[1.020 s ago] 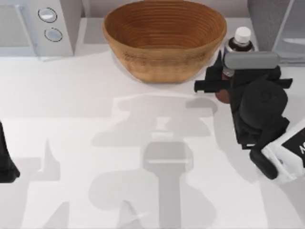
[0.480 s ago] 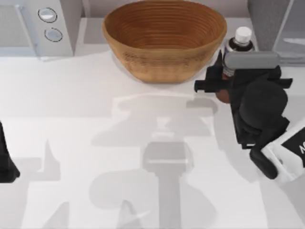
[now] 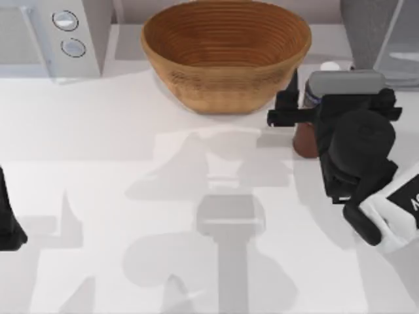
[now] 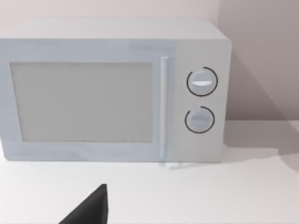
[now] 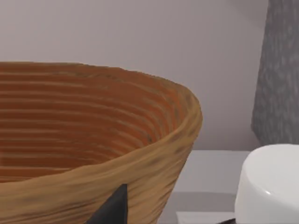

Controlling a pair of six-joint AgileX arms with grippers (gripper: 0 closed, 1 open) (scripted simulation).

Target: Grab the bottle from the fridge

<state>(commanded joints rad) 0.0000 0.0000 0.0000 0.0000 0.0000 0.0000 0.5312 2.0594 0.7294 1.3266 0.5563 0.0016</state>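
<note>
Right arm on bottle beside fridge, left arm parked.

White flat desk [image 3: 98,131] carried a dark grey speckled boxy fridge [image 3: 366,26] at the far right, a big woven brown bowl-shaped basket [image 3: 226,52] and a white box microwave with two round knobs [image 4: 117,88]. The small reddish-brown bottle with white cap [image 3: 304,134] stood on the desk outside the fridge, between basket and fridge, under the right end effector [image 3: 294,111], its fingers opened. Judged: bottle out and released. Left end effector [image 3: 10,226] sat at the desk's left edge, fingers cannot tell. Right wrist view gave cap [image 5: 268,184] and basket wall close; left wrist view gave the microwave front.
</note>
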